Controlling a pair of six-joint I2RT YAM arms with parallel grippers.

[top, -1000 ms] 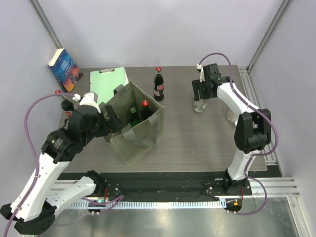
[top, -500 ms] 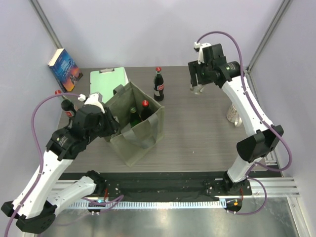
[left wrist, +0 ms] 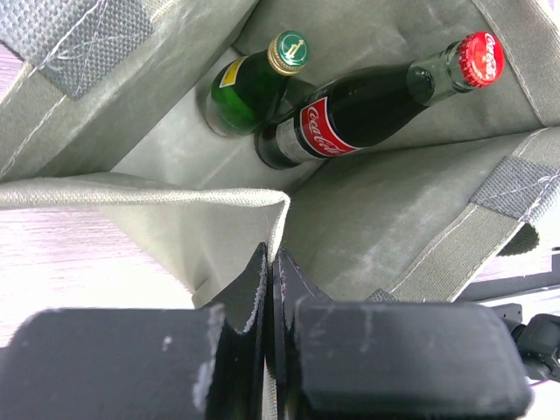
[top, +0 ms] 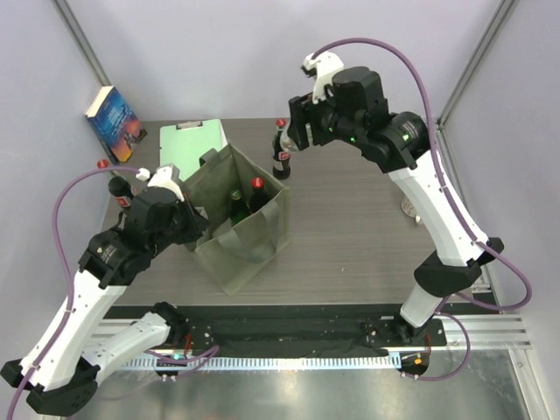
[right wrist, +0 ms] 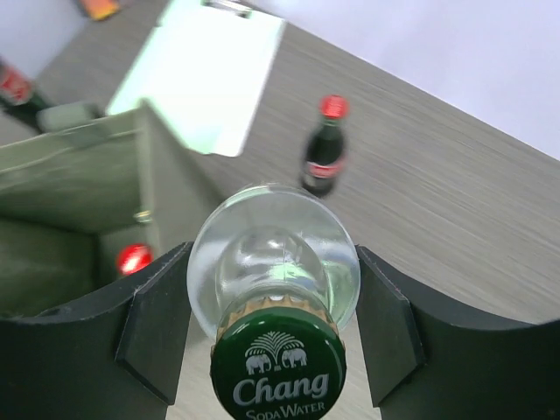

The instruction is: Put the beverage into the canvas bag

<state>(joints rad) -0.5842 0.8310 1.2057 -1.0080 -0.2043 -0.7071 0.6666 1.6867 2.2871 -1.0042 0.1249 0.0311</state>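
Beverage bottle [right wrist: 273,280] | clasped in right gripper [right wrist: 271,315], aloft near canvas bag [top: 249,241]; left gripper [left wrist: 269,280] pinching its rim

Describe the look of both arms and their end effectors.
The left arm and right arm have white shells and black joints, each with a purple cable. The left end effector and right end effector are matte black.

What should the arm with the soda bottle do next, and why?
Probably carry it left and nearer, above the open top of the canvas bag. The right pincer grips the Chang soda water bottle, but it seems to hang over the table beside the bag, while the left pincer pinches the bag's rim.
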